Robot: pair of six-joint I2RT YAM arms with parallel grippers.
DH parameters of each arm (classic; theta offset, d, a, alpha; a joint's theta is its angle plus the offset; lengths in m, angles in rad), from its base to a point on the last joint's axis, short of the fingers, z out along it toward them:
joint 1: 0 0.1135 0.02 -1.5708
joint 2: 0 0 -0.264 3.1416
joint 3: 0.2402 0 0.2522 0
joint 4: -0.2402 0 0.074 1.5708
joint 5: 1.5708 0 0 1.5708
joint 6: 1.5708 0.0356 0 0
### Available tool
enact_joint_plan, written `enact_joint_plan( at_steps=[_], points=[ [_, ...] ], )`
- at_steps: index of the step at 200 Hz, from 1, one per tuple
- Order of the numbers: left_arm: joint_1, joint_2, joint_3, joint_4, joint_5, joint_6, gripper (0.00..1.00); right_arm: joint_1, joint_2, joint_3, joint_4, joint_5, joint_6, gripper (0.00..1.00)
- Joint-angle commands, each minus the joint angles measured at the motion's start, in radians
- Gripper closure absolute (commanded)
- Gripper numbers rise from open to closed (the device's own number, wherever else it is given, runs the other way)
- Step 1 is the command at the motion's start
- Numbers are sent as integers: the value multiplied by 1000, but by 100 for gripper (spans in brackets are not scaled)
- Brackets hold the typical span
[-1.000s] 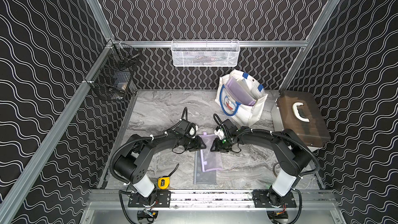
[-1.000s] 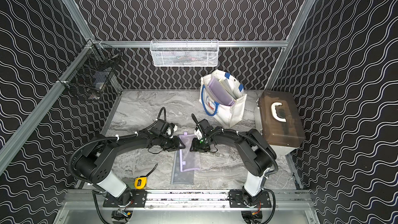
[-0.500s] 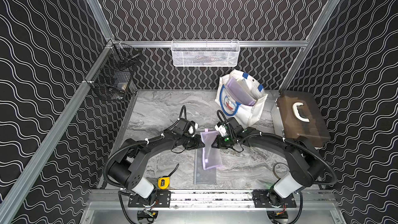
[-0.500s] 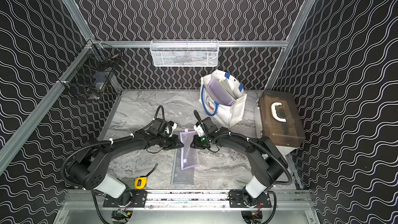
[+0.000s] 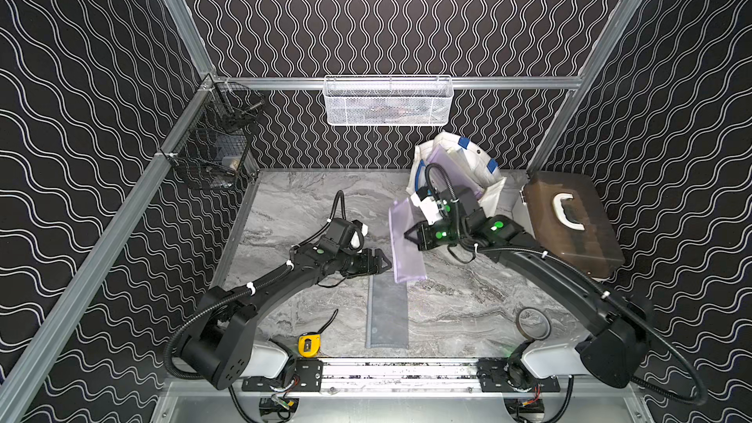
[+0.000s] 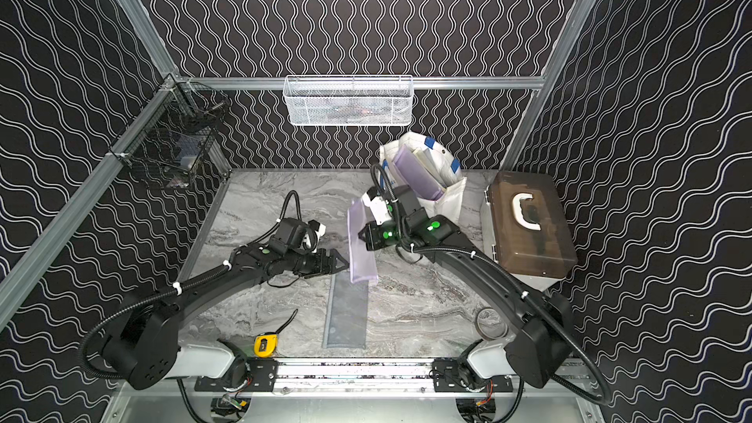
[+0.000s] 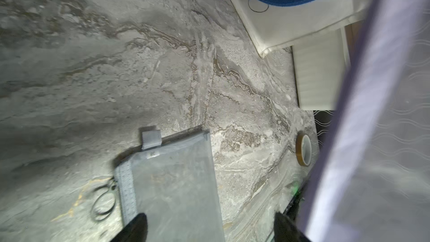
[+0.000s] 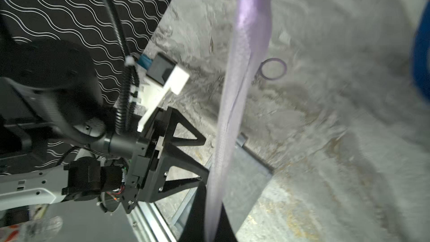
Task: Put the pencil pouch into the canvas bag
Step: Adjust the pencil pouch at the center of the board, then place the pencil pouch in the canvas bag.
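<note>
- My right arm sweeps in from the near right corner toward the middle of the table. The right pincer (image 5: 409, 234) is clenched on the right-hand long edge of the purple pencil pouch (image 5: 403, 246).
- From that grip the pouch hangs tilted, with its upper end toward the far side. Its lower end is over the far end of a grey mesh pouch (image 5: 387, 315) lying flat on the marble tabletop (image 5: 293, 205). I cannot tell whether the two touch.
- My left arm stretches low from the near left corner, forearm close to the table. The left pincer (image 5: 384, 264) is released, jaws spread wide and holding nothing, its tips just left of the purple pouch.
- The canvas bag (image 5: 494, 197) stands upright at the far right of centre, just beyond my right wrist. The pouch I hold is outside it, to its near left.
</note>
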Motion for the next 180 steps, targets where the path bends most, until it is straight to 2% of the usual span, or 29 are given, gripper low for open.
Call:
enact_joint_plan(
  at_steps=[1, 43, 73, 121, 137, 155, 180],
  points=[
    [-1, -48, -3, -93, -96, 62, 8, -44, 33, 157, -165, 136, -183, 100],
    [-3, -99, -10, -121, -81, 60, 7, -186, 204, 572, -305, 226, -381, 100],
    [-4, -110, 18, -158, -71, 86, 7, -323, 300, 752, -298, 233, -459, 100],
    [-3, -104, 0, -152, -46, 59, 7, -355, 481, 990, -332, 275, -609, 100],
    [-4, -105, -7, -151, -49, 59, 7, -354, 514, 998, -332, 271, -649, 100],
    [-4, -103, -13, -141, -46, 52, 7, -348, 515, 916, -294, 333, -723, 100],
    [-4, -110, -27, -143, -52, 51, 7, -350, 507, 824, -255, 340, -772, 100]
  ],
)
